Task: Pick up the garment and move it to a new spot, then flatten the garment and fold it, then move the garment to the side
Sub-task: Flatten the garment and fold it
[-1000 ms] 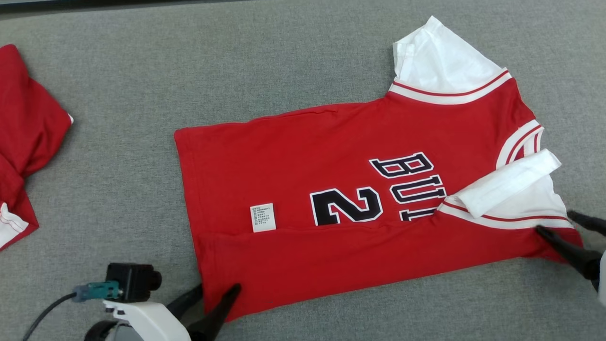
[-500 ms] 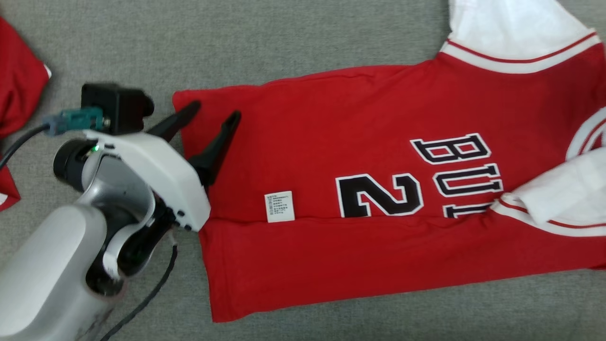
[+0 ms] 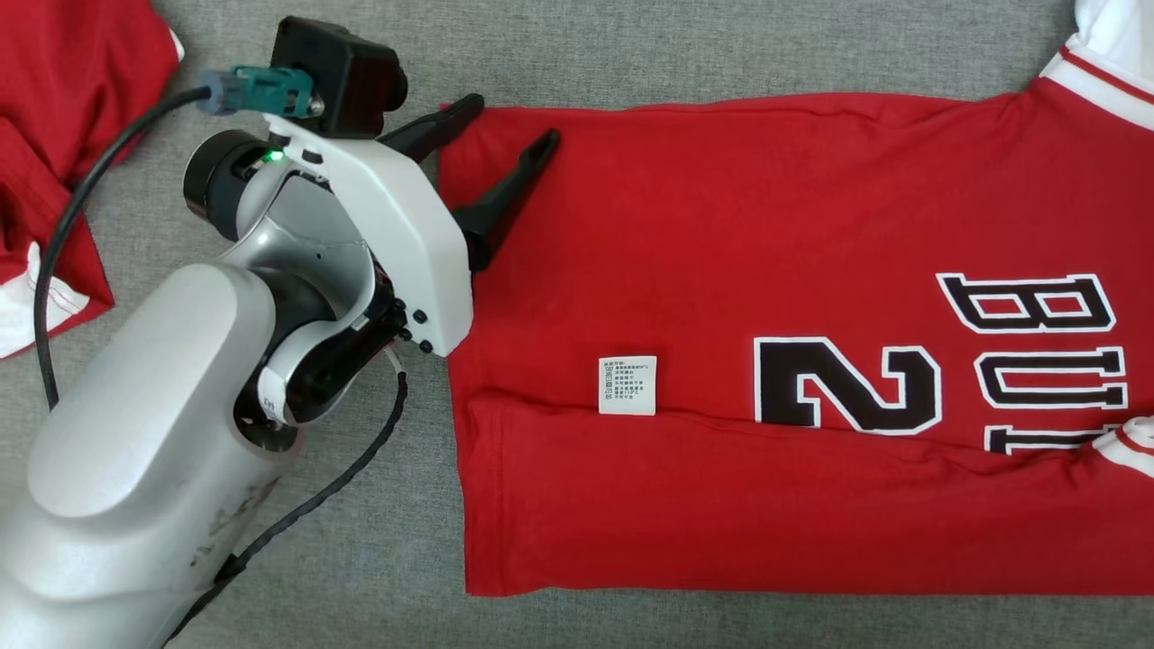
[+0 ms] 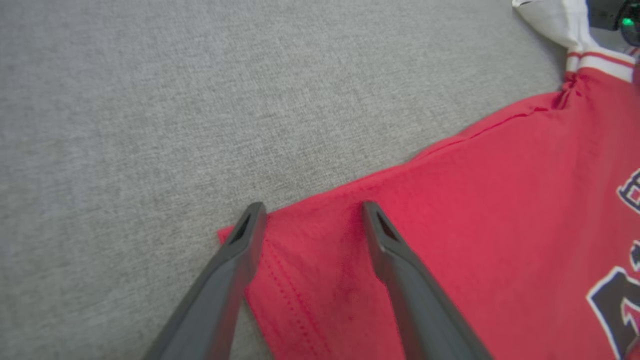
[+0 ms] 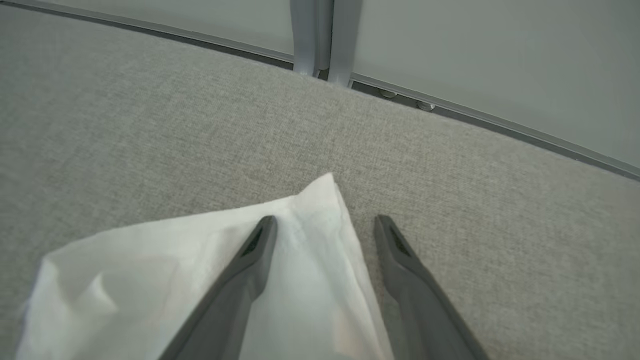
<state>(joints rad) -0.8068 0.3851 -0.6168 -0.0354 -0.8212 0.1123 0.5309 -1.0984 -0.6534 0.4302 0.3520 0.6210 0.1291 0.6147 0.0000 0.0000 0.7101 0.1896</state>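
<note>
Red garment [image 3: 721, 225] corner between wide-open empty left fingers [image 4: 397, 270]; right fingers [image 5: 242, 280] likewise at sleeve [image 5: 150, 260] edge.

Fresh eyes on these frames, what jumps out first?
A red jersey with a black "2" lies spread across the grey surface, its near edge folded over. The left gripper hangs open over its far hem corner, and the right gripper is open over a white sleeve.
</note>
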